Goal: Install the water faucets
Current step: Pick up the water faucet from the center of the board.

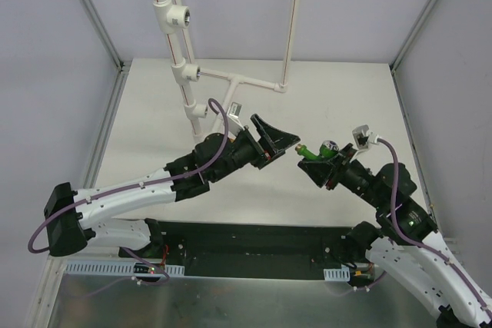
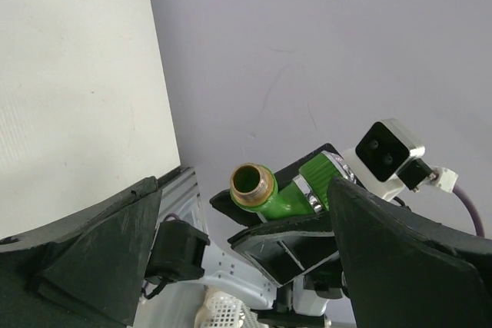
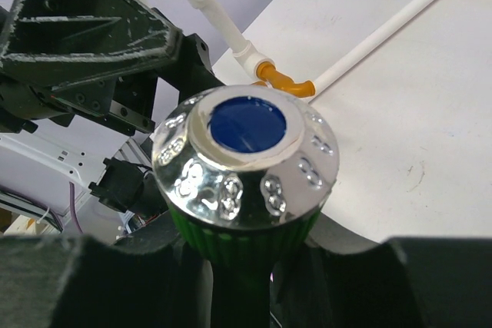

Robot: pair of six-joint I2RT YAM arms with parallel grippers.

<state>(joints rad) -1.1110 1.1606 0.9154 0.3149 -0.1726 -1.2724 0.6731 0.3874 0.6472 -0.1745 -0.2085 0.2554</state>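
My right gripper (image 1: 327, 165) is shut on the green faucet (image 1: 317, 153) and holds it above the table. In the right wrist view its silver cap with a blue centre (image 3: 246, 151) fills the middle, between my fingers (image 3: 77, 282). My left gripper (image 1: 278, 144) is open and empty, just left of the green faucet and apart from it. In the left wrist view the faucet's brass threaded end (image 2: 252, 183) points towards me between my spread fingers (image 2: 100, 251). The orange faucet (image 3: 283, 81) sits at the lowest fitting of the white pipe; in the top view it is hidden.
A white pipe frame (image 1: 231, 78) stands at the back left of the table, with tee fittings with round threaded holes at top (image 1: 175, 14) and middle (image 1: 189, 73). Grey walls and metal posts enclose the table (image 1: 338, 97).
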